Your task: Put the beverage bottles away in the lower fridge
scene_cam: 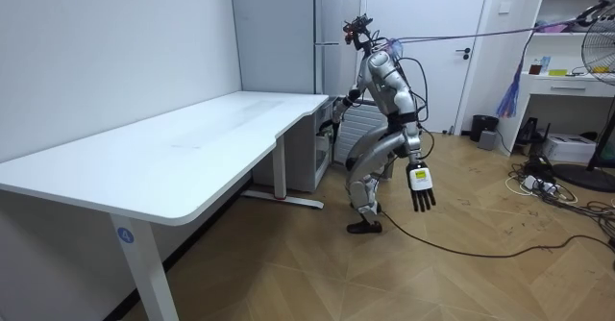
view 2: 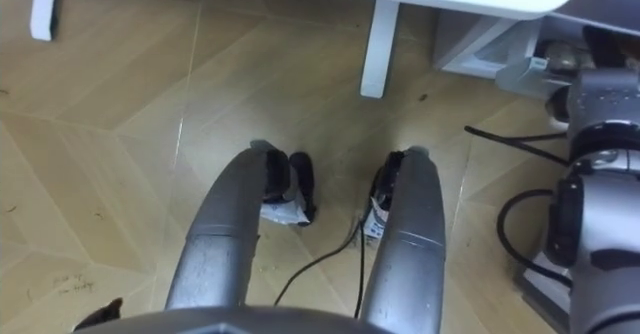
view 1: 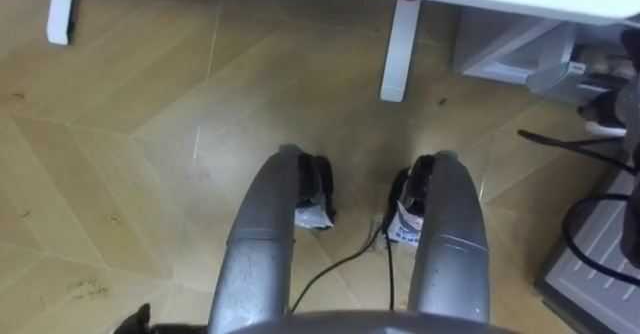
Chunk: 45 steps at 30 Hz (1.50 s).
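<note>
The left hand [scene_cam: 420, 188] hangs low behind the robot's hip, on the side nearer the room camera. Its fingers are straight and spread, pointing down at the wooden floor [view 1: 120, 124], and nothing is in it. The right hand [scene_cam: 335, 110] is held forward and higher, on the far side of the body, just beside the end of the white surface [scene_cam: 192, 138]. It sits against dark shapes there, so I cannot tell its state or whether it carries anything.

The robot stands bent forward at that end of the surface, head tipped down. The eye views look past its legs to the floor, with a white leg [view 1: 398, 49] of the surface just ahead. The open lower part of the fridge stands ahead and to the robot's right, partly hidden by the surface's end. Above it in the room view rises the rest of the tall grey fridge.

I cannot tell where the drinks are, and the one hand that reads clearly is empty.

The relation that matters is that the fridge lies ahead and to the robot's right, so the right hand is the nearer one and the left hand is well apart from it. My judgement is that no drink is placed yet, and that the next move is for the right hand to go on working at the open lower fridge.
</note>
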Available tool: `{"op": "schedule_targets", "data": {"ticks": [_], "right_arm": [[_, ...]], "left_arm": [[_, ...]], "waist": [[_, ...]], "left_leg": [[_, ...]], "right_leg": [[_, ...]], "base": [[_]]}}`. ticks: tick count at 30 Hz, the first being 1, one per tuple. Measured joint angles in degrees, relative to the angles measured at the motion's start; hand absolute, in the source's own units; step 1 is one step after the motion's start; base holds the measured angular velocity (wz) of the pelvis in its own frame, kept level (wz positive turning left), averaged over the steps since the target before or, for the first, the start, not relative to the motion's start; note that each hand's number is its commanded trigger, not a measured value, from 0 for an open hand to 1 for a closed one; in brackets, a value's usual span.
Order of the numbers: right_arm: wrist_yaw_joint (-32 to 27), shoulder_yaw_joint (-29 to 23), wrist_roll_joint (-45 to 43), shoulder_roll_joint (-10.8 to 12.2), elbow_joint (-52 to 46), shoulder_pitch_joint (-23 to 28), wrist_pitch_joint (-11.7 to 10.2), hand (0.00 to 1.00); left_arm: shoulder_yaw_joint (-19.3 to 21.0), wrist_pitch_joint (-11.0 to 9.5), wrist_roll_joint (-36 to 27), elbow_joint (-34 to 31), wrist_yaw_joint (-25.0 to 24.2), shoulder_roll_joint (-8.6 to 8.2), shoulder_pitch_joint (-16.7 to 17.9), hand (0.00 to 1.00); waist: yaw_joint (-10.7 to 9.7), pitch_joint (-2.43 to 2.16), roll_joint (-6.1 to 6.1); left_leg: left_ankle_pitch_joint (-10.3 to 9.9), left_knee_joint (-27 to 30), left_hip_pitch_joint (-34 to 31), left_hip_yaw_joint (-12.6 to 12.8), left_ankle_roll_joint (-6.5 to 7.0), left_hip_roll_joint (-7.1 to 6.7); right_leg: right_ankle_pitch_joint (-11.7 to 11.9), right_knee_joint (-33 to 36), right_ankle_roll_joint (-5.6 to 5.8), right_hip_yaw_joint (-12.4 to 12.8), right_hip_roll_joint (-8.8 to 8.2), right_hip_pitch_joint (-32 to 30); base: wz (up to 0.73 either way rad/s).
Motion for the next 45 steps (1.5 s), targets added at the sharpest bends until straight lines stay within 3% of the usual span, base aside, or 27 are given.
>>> {"op": "schedule_targets", "data": {"ticks": [4, 10, 16, 24, 34, 45], "right_arm": [[-0.45, 1.23, -0.42, -0.5, -1.63, -0.19, -0.33, 0.0], [-0.35, 1.57, -2.1, -0.52, -1.65, -0.33, 0.18, 0.0], [-0.28, 2.27, -1.98, -0.51, -1.64, -0.23, 0.22, 0.0], [-0.08, 3.46, -1.9, -0.52, -1.66, -0.23, -0.2, 0.0], [-0.07, 5.05, -1.94, -0.51, -1.95, -0.07, -0.69, 0.0], [1.2, 5.9, 0.28, -0.51, -1.95, -0.08, -0.86, 0.0]], "left_arm": [[-0.02, -0.27, 0.17, 0.29, -0.04, 0.05, 0.23, 0.0], [-0.08, -0.31, 0.13, 0.0, -1.13, 0.05, 1.13, 0.0], [-0.08, 0.01, 0.13, 0.0, -1.39, 0.37, 4.92, 0.0], [-0.34, -0.09, 0.01, -0.03, -1.76, 0.45, 5.16, 0.0], [-0.28, -0.65, 0.41, -0.11, -2.02, 0.6, 5.16, 0.0], [-2.6, -1.98, 0.24, -0.51, -0.72, 0.63, 5.15, 0.0]], "waist": [[0.42, 0.06, -0.19], [1.52, -0.02, -0.62], [2.25, -0.08, -0.48], [2.33, -0.1, -0.36], [2.38, -0.13, -0.23], [2.47, 0.0, -0.26]], "left_leg": [[0.05, 0.1, 0.6, -0.6, -0.17, -0.09], [-0.06, 0.13, 1.79, -0.96, -0.49, -0.19], [0.12, -0.95, 3.49, -1.86, -0.81, -0.07], [0.67, -2.47, 4.24, -1.86, -0.98, -0.24], [3.4, -7.29, 6.23, -1.74, -1.45, -1.32], [4.91, -9.85, 7.11, -2.07, -2.11, -0.97]], "right_leg": [[-0.23, 0.03, -0.26, -0.34, -0.21, 1.1], [-0.64, -0.07, 0.27, -0.63, -0.29, 2.54], [-0.44, -1.95, 0.12, -2.74, -1.16, 5.12], [0.07, -3.25, 0.15, -4.33, -2.77, 6.01], [1.45, -6.18, -0.12, -5.2, -3.91, 7.28], [2.68, -8.64, -0.67, -6.31, -3.49, 8.14]], "base": [[0.04], [0.01], [-0.02], [0.0], [0.03], [0.0]]}}
